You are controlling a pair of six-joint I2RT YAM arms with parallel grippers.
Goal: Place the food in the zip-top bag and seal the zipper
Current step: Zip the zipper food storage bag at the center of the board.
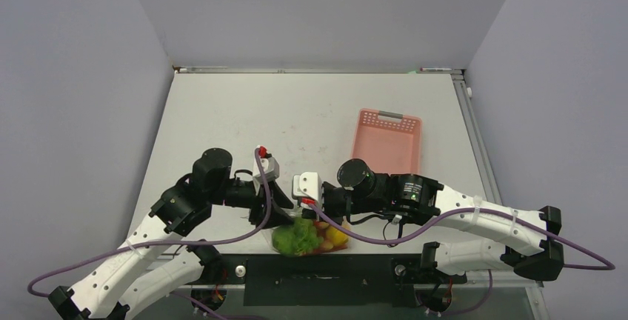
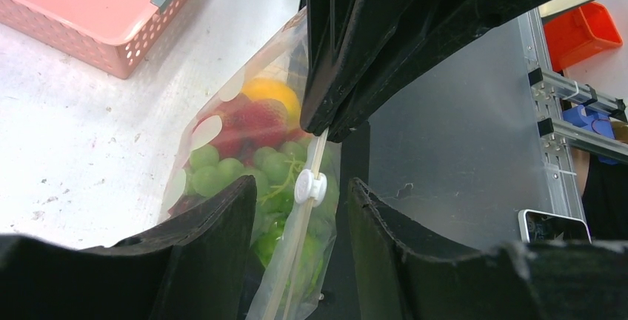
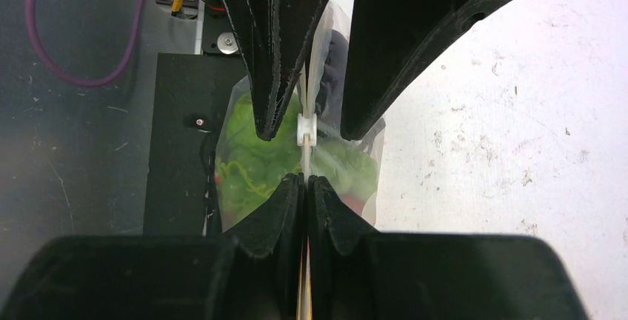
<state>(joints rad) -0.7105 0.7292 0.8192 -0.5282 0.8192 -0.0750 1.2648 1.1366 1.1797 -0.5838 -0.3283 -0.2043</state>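
Observation:
The zip-top bag (image 1: 307, 237) hangs at the table's near edge, between the two grippers. Inside it shows the food: green grapes (image 2: 222, 172), a red piece (image 2: 252, 124), a yellow piece (image 2: 274, 94) and green leafy pieces (image 3: 252, 164). The zipper (image 2: 292, 268) runs along the top edge and carries a white slider (image 2: 309, 187). My left gripper (image 2: 302, 187) is open, its jaws on either side of the slider without touching it. My right gripper (image 3: 305, 179) is shut on the zipper strip, just beside the slider (image 3: 306, 129).
The pink basket (image 1: 387, 141) stands empty at the back right of the table and also shows in the left wrist view (image 2: 96, 9). A black mounting plate (image 1: 318, 279) lies under the bag at the near edge. Purple cables (image 1: 185, 246) trail from both arms.

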